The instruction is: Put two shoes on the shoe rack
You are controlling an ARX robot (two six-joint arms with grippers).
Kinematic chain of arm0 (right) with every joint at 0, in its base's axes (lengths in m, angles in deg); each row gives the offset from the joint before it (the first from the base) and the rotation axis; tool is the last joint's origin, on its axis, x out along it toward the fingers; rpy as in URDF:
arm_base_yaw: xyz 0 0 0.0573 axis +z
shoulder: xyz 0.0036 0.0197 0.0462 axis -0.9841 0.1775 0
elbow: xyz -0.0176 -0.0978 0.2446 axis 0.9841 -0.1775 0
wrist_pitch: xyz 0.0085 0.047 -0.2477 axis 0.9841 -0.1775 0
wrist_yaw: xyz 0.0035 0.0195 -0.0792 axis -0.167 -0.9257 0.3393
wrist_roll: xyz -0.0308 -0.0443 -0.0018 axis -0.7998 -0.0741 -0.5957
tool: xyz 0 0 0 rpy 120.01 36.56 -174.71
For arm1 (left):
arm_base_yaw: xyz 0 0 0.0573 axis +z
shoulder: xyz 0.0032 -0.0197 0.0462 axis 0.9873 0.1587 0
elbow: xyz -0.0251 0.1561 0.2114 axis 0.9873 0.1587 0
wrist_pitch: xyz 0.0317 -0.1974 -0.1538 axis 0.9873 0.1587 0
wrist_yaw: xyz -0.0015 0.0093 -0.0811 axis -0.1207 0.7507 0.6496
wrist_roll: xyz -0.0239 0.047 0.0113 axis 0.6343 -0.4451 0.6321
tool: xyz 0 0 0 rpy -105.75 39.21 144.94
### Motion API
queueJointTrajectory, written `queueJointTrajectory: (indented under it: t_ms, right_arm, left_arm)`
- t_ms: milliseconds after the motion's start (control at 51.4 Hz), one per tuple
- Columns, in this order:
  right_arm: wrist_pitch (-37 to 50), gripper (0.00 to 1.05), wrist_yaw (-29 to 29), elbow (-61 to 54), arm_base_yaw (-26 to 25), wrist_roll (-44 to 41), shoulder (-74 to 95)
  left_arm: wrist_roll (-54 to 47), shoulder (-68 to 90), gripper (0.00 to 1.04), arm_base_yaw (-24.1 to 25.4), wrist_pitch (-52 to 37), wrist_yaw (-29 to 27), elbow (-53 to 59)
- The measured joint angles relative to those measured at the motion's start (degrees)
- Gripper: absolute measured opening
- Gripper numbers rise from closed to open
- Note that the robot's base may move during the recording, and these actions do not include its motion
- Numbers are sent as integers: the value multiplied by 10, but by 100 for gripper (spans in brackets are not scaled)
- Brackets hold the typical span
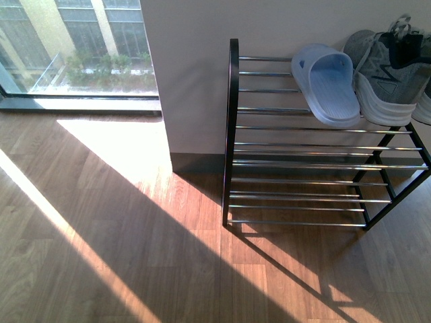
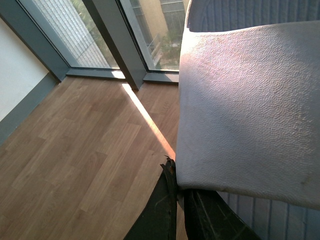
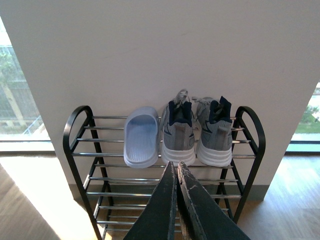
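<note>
Two slippers pending: one (image 3: 140, 142) sitting on rack (image 3: 75, 130) | sneakers (image 3: 196, 134) racked | your left gripper (image 2: 181, 192) clamping second slipper (image 2: 250, 110) | right gripper (image 3: 176, 172) pressed together, empty

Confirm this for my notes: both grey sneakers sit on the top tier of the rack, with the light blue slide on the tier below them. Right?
Not quite. The light blue slide lies on the top tier too, beside the two grey sneakers, not a tier below. The right wrist view shows all three side by side on the shoe rack.
</note>
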Motion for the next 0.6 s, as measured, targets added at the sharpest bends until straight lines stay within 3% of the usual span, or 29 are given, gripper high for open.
queueJointTrajectory:
  t_ms: [175,253,604]
  right_arm:
    - [0,2,0,0,0,0,0]
    - [0,11,0,0,0,0,0]
    - [0,85,-2,0,0,0,-1]
  left_arm:
    - [0,0,2,0,0,0,0]
    - [0,0,2,0,0,0,0]
    - [0,0,2,1,0,-1,0]
